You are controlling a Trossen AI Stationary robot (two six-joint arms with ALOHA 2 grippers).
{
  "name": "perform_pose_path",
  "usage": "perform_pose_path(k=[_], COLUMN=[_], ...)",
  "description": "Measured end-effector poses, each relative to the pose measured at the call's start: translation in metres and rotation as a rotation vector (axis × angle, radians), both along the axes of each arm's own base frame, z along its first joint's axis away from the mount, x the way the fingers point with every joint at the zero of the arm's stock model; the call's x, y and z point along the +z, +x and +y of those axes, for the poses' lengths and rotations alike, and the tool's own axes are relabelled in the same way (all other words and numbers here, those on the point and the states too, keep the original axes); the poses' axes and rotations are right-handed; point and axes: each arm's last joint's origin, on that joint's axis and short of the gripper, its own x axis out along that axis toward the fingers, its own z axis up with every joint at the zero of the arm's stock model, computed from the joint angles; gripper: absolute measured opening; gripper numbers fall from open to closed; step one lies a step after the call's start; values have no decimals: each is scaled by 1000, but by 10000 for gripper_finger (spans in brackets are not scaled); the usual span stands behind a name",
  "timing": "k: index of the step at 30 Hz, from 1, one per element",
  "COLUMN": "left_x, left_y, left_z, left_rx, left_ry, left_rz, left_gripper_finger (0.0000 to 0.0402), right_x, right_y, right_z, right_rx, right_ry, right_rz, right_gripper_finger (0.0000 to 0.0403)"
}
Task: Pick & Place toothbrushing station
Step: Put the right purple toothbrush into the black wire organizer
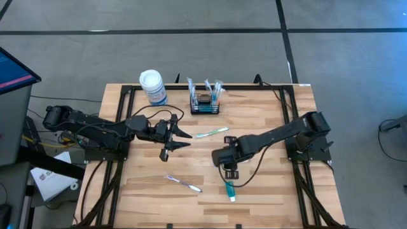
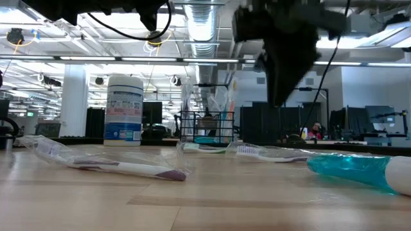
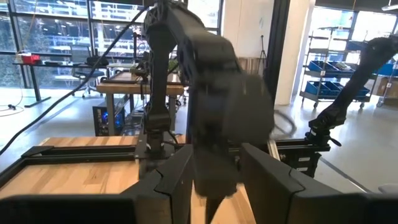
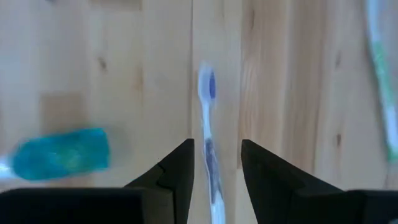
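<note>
Across the wooden table (image 1: 267,191), both dark arms reach inward from the sides. At the far edge stands the black wire basket (image 1: 205,103), upright with wrapped brushes poking out, a white-lidded canister (image 1: 152,86) just beside it. The left gripper (image 1: 181,140) hovers mid-table, fingers parted, holding nothing. The right gripper (image 4: 216,165) hangs over a blue-handled toothbrush (image 4: 209,134), its fingers apart on either side and not closed on it. A teal tube (image 1: 230,189) lies near that arm; a green-handled toothbrush (image 1: 211,132) and a purple wrapped one (image 1: 184,183) lie loose. The basket looks light, stiff and open-meshed, likely to tip; its rim wire seems the best place to pinch.
</note>
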Motion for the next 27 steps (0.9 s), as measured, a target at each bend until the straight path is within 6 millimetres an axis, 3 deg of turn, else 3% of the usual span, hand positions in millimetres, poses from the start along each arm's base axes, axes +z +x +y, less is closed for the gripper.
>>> perform_pose_path(k=[6,27], left_x=[0,0], left_y=[0,0], left_z=[0,0], left_rx=[0,0], left_ry=[0,-3], left_rz=[0,1], left_gripper_finger=[127,127], right_x=[-32,-57], right_y=[6,15], right_z=[1,3], right_rx=[1,-7], right_ry=[-33,-48], right_rz=[115,138], right_gripper_finger=[123,123])
